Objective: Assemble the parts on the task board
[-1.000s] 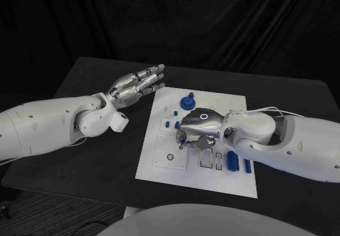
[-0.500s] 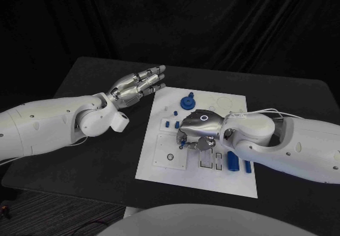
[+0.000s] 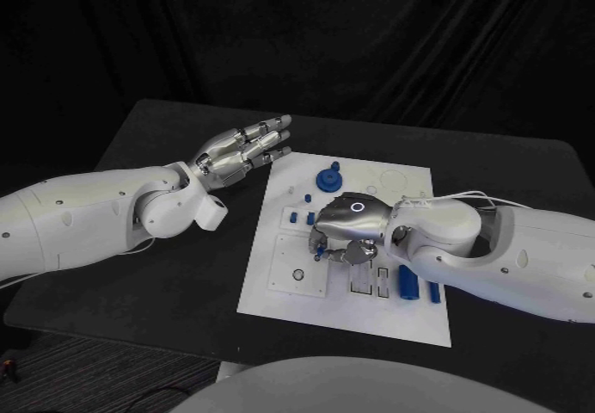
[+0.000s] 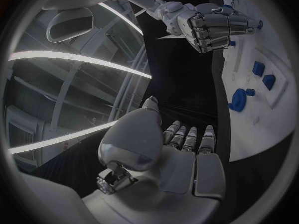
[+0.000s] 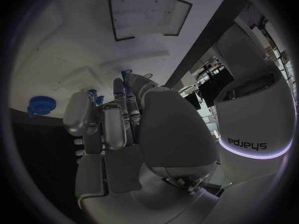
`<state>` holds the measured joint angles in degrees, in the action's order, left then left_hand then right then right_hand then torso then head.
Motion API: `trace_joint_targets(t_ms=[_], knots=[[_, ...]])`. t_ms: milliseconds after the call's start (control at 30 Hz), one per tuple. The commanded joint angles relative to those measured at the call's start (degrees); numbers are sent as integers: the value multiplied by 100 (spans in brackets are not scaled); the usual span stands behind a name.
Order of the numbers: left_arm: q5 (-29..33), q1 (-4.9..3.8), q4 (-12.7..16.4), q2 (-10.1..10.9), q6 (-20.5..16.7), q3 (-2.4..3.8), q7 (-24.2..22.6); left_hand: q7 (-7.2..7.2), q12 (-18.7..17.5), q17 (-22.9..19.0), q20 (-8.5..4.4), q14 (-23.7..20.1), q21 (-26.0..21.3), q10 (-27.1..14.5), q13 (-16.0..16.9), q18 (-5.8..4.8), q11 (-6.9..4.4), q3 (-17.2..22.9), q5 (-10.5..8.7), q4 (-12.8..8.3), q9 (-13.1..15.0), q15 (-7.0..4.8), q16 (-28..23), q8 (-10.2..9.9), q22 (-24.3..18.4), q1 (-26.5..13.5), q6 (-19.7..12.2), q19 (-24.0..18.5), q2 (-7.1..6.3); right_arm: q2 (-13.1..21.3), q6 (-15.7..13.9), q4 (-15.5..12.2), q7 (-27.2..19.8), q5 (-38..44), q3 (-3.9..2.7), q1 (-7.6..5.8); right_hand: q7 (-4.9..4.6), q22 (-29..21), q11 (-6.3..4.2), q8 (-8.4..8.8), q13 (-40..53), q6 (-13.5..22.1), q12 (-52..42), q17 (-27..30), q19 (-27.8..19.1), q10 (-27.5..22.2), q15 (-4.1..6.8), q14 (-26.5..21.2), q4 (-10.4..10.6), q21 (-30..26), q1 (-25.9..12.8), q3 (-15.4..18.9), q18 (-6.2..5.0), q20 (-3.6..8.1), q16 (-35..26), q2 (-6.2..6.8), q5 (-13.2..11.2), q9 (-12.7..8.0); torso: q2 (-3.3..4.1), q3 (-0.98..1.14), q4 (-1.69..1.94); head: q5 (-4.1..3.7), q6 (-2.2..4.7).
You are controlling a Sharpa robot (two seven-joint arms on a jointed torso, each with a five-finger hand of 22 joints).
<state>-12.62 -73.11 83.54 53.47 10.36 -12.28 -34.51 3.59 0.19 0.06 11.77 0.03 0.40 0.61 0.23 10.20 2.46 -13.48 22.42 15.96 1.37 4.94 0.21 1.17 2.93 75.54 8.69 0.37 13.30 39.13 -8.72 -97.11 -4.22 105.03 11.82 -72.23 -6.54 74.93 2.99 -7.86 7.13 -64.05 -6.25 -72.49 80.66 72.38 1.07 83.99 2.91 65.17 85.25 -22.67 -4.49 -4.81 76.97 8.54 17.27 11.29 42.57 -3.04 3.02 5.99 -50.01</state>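
The white task board point(image 3: 372, 318) lies in the middle of the black table. My right hand point(image 3: 347, 219) hovers palm down over the board's middle, fingers curled, and pinches a small blue part point(image 3: 320, 252) at its fingertips above a square inset plate point(image 3: 295, 280). The left wrist view shows this right hand point(image 4: 215, 27) curled over the board point(image 4: 261, 119). My left hand point(image 3: 242, 151) floats flat with fingers spread, holding nothing, beside the board's far left corner. A blue round gear point(image 3: 328, 179) stands near the board's far edge and is also seen as a blue gear point(image 4: 238, 98).
Two small blue blocks point(image 3: 302, 218) sit left of my right hand. Two long blue pieces point(image 3: 407, 280) lie near the board's right side, by empty slots point(image 3: 362, 275). Bare black table point(image 3: 186, 284) stretches left of the board.
My right hand has edged slightly over the board with its fingers still curled. The left hand has hardly moved.
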Motion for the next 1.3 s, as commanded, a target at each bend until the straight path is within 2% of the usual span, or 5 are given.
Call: trace_joint_targets(t_ms=[33, 567, 1300], knots=[[3, 12, -7, -17, 130, 4, -37, -29, 8, -6, 4, -3, 18, -16, -3, 15, -4, 24, 38, 0, -1, 31, -21, 28, 5, 58, 13, 19, 16, -4, 68, -15, 108, 25, 4, 27, -29, 845, 0, 36, -1, 19, -8, 5, -30, 31, 29, 115, -37, -18, 36, 9, -50, 16, -21, -33, 19, 5, -1, -2, 4, -2, 1], [3, 29, -25, -33, 172, 4, -3, -28, 7, -6, 13, -3, 22, -19, -4, 12, -22, 30, 56, -7, 4, 56, -21, 34, 18, 77, 43, 24, 23, 8, 54, -56, 118, 25, 4, 33, -30, 838, 1, 41, 0, 22, -8, 22, -41, 33, 28, 109, -39, -47, 34, 8, -56, 15, -34, -36, 21, 3, -2, -9, 6, 22, 1], [3, 46, -34, -42, 211, 4, 50, -28, 7, -6, 20, -3, 24, -20, -4, 9, -24, 38, 78, -18, 4, 69, -21, 35, 21, 98, 44, 27, 31, -6, 181, -56, 165, 25, 4, 40, -35, 832, 5, 58, -1, 34, -2, 38, -53, 29, 24, 101, -39, -72, 15, 8, -59, 13, -48, -40, 28, -3, 0, -1, 2, 26, 1]])
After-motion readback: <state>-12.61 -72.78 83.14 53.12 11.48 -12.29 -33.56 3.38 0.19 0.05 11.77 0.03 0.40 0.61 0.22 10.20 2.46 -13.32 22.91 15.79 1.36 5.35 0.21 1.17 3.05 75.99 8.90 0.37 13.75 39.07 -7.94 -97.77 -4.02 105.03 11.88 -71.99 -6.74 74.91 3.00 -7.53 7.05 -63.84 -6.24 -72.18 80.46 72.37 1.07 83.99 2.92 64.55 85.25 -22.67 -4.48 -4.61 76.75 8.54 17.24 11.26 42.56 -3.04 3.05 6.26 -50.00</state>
